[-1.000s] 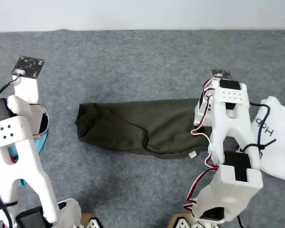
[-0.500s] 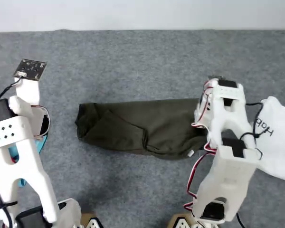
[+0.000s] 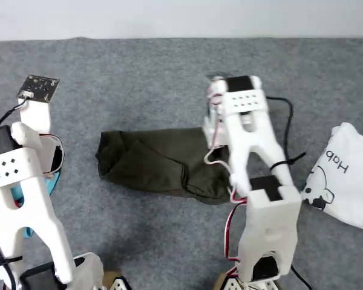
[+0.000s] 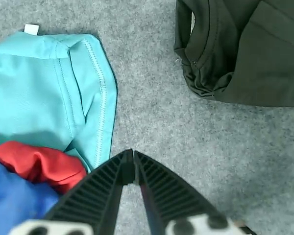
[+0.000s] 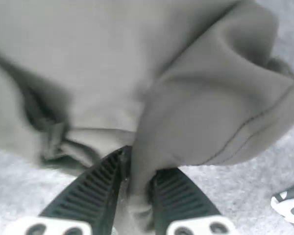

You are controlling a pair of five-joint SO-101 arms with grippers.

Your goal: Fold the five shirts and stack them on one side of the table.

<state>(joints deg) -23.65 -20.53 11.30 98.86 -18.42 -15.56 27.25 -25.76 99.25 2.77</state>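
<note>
A dark olive shirt lies half folded in the middle of the grey table. My right gripper is shut on a fold of the olive shirt and holds that end lifted over the rest of the cloth; in the high view the right arm covers the grasp. My left gripper is shut with nothing in it, hovering over bare table between the olive shirt's collar end and a pile of teal shirt, red shirt and blue shirt.
A white printed shirt lies at the table's right edge. The teal, red and blue shirts lie bunched at the left edge, mostly under the left arm. Bare grey felt stretches across the far half of the table.
My right gripper has moved left across the table, dragging the olive shirt's right end toward its middle. The white shirt now lies uncovered. The left arm has barely moved.
</note>
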